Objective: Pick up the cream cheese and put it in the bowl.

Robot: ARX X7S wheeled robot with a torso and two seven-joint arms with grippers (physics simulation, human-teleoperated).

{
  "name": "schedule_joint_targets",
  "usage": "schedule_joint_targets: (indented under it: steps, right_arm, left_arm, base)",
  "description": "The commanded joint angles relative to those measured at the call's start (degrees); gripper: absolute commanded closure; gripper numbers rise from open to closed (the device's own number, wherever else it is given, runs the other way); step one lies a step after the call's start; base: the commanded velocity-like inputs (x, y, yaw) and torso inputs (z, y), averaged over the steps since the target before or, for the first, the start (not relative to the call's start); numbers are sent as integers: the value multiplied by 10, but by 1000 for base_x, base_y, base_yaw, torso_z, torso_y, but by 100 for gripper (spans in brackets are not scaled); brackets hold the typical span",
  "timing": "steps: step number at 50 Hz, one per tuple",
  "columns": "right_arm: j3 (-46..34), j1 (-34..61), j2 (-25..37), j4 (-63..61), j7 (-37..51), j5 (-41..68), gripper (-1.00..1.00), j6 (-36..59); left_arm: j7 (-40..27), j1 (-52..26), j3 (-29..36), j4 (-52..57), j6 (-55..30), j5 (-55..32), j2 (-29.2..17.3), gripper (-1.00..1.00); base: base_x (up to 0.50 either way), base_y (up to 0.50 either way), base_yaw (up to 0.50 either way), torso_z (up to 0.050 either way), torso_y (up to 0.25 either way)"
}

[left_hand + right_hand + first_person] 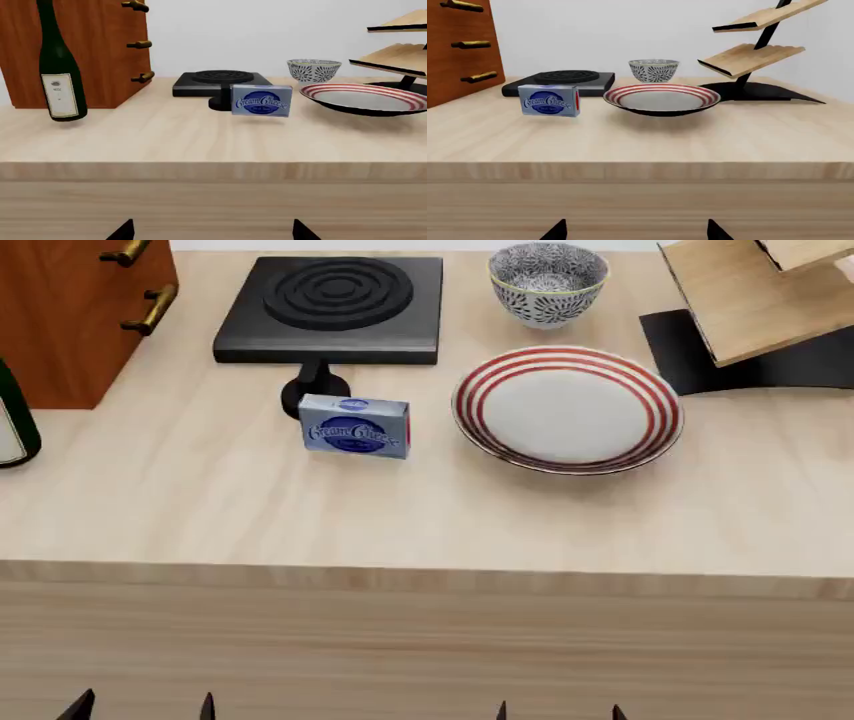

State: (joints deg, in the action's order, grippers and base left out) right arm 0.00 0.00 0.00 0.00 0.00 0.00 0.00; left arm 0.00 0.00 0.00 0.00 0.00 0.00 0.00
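Both my grippers sit low in front of the pale wooden counter (427, 510), below its front edge; the left gripper (140, 708) and the right gripper (558, 710) each show only two dark fingertips set well apart, so I read both as wide and holding nothing. Beyond the edge, mid-counter, the small silver-grey cream cheese box with the blue oval label (355, 428) stands upright on a narrow side — so a clumsy approach could tip it flat or push it back against the short black knob (310, 394) just behind it. To its right lies the wide white plate with red rings (570, 408), and I judge that the likeliest trap: dropping the box there instead. Farther back sits the flat black burner block with ringed top (334, 305), and at the far edge the deep black-and-white floral bowl with a yellowish rim (547, 282). The bowl is narrow and near the tiered wooden rack on its black base (747, 310) — a long reach over the plate could clip either, or land the box on the rim.
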Motion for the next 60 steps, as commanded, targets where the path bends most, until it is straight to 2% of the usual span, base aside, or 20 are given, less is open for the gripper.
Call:
schedule_joint_targets:
  steps: [1, 17, 18, 20, 33, 44, 45, 46, 47, 49, 60]
  right_arm:
    - [-7, 0, 5, 0, 7, 5, -100, 0]
    - [-38, 2, 29, 9, 40, 26, -100, -12]
    - [-39, 3, 30, 11, 42, 26, -100, -13]
    - [-42, 2, 33, 12, 49, 22, -100, -15]
    - [-50, 2, 42, 16, 62, 35, -100, -20]
    - [-58, 6, 48, 31, 74, 37, -100, -32]
    - [-59, 6, 48, 29, 75, 37, -100, -31]
    - [-61, 6, 49, 28, 76, 37, -100, -30]
    - [-62, 5, 49, 26, 76, 38, -100, -29]
    - [-63, 5, 50, 26, 77, 40, -100, -29]
    - [-69, 2, 57, 19, 85, 52, -100, -29]
  left_arm:
    - [-6, 0, 6, 0, 0, -6, -6, -100]
    - [-43, 3, 43, -6, 10, -20, -27, -100]
    - [-49, -2, 41, 27, -29, -21, -29, -100]
    - [-52, -4, 43, 48, -55, -26, -30, -100]
    - [-63, -4, 60, 56, -68, -36, -42, -100]
    - [-70, -7, 65, 48, -64, -48, -48, -100]
    - [-71, -7, 66, 33, -49, -47, -48, -100]
    - [-67, -7, 67, -19, 3, -46, -45, -100]
    - [-70, -7, 66, 24, -38, -52, -48, -100]
    - [-75, -8, 68, 39, -55, -50, -51, -100]
    - [-84, -3, 80, 51, -53, -49, -60, -100]
  base:
    - [0, 0, 0, 0, 0]
    - [0, 0, 0, 39, 25]
    - [0, 0, 0, 50, 39]
    - [0, 0, 0, 50, 39]
    - [0, 0, 0, 50, 40]
    - [0, 0, 0, 50, 40]
    - [0, 0, 0, 50, 41]
    - [0, 0, 0, 50, 39]
    - [0, 0, 0, 50, 39]
    - [0, 0, 0, 50, 39]
    - [203, 0, 0, 0, 0]
